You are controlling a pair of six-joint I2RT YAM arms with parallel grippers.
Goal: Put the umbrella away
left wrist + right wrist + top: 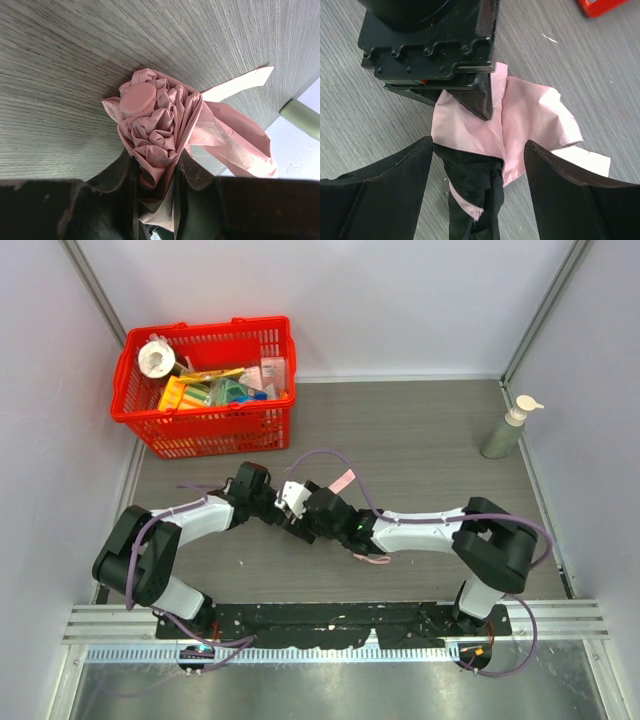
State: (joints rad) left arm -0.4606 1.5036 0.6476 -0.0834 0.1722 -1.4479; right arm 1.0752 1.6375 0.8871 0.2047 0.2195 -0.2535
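The pale pink umbrella [155,120] lies folded on the grey table, its bunched fabric and round cap facing the left wrist camera. My left gripper [156,160] is shut on that bunched end. In the right wrist view the umbrella [520,120] shows pink cloth over a black inner part, and my right gripper [477,150] stands open astride it, both fingers clear of the cloth. From above, the two grippers meet mid-table, the left gripper [290,502] and the right gripper [312,518] hiding most of the umbrella; a pink strap [342,480] sticks out behind them.
A red plastic basket [205,422] full of small items stands at the back left. A green pump bottle [508,428] stands at the back right by the wall. White walls close in the table on three sides.
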